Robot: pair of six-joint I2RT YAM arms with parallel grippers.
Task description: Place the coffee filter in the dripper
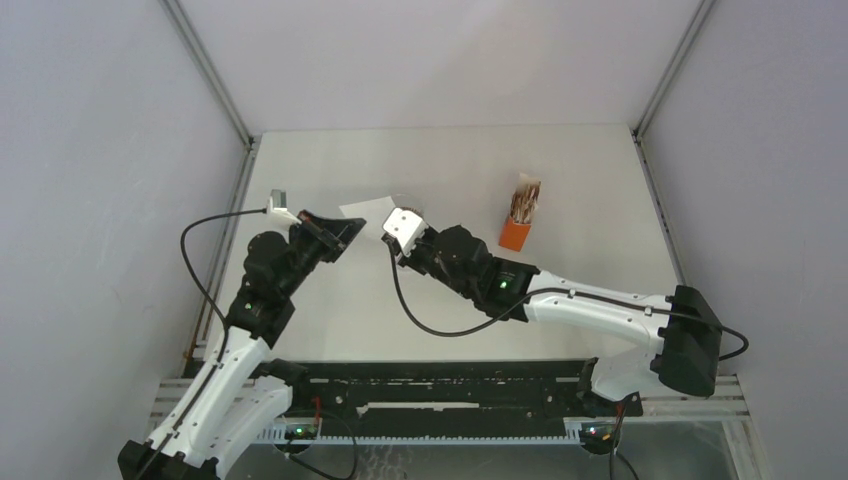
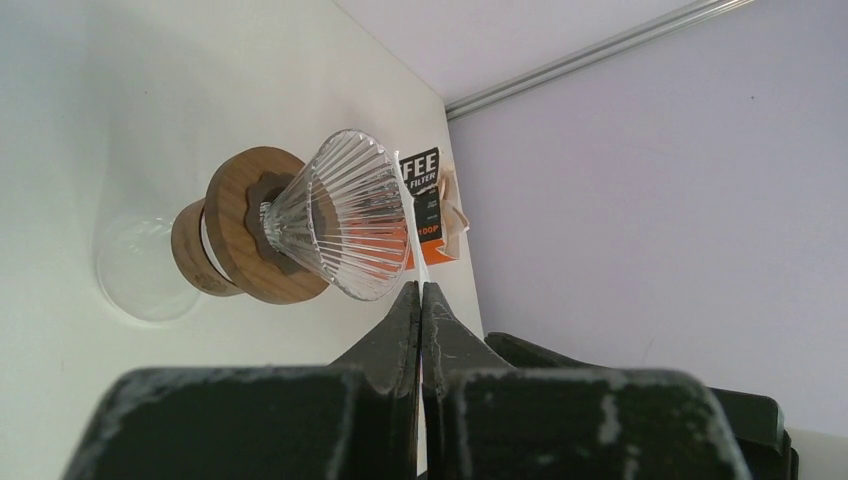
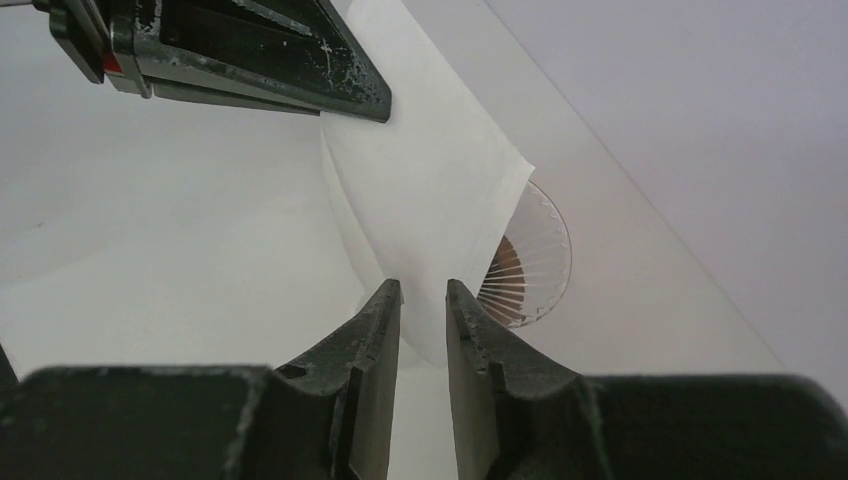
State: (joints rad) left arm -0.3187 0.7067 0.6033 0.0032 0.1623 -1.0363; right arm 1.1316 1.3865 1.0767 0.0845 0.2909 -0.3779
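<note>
Left gripper (image 2: 420, 298): jaws closed on one edge of the coffee filter (image 3: 430, 180), which hangs folded in the air just beside the rim of the dripper (image 2: 345, 215).
Right gripper (image 3: 423, 300): jaws narrowly apart, the filter's lower edge in the gap, seemingly unclamped.
Advised: pinch one ply only, spread the cone, lower it point-first.
Orange box (image 1: 516, 233): well to the right, uninvolved.

Bright diffuse light, faint soft shadows, wrist-view foregrounds slightly out of focus.
</note>
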